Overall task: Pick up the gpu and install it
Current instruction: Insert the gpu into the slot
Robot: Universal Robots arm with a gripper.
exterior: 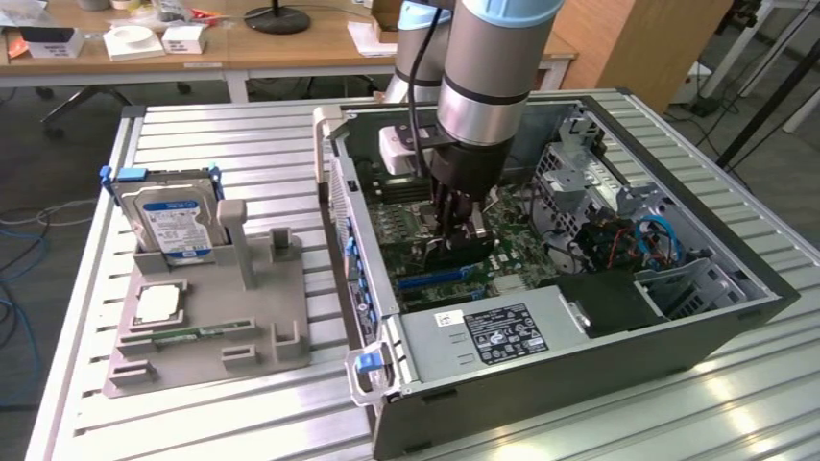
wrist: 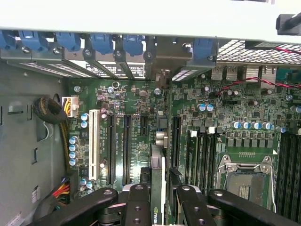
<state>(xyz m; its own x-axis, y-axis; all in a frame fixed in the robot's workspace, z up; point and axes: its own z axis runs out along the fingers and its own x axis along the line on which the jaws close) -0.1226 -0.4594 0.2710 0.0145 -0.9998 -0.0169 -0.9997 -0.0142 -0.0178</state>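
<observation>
The gpu (wrist: 158, 172) stands on edge between my fingers (wrist: 138, 202), a thin green board with a black face and a small logo near the pads. Its silver end bracket (wrist: 162, 63) reaches toward the case's rear slot openings with blue clips. My gripper (wrist: 162, 207) is shut on the gpu, low over the motherboard (wrist: 225, 108) and in line with the black expansion slots (wrist: 126, 150). Whether the card sits in a slot, I cannot tell. In the exterior view my gripper (exterior: 455, 216) is down inside the open computer case (exterior: 717, 317), with the dark gpu (exterior: 451, 252) beneath it.
A power supply (exterior: 506, 331) fills the case's near end, and drive cages with blue cables (exterior: 654, 240) line the exterior view's right. A grey fixture (exterior: 211, 307) beside the case holds a hard drive (exterior: 173, 216), a processor (exterior: 156, 303) and a memory stick (exterior: 199, 333). The processor socket (wrist: 244, 181) lies beside the slots.
</observation>
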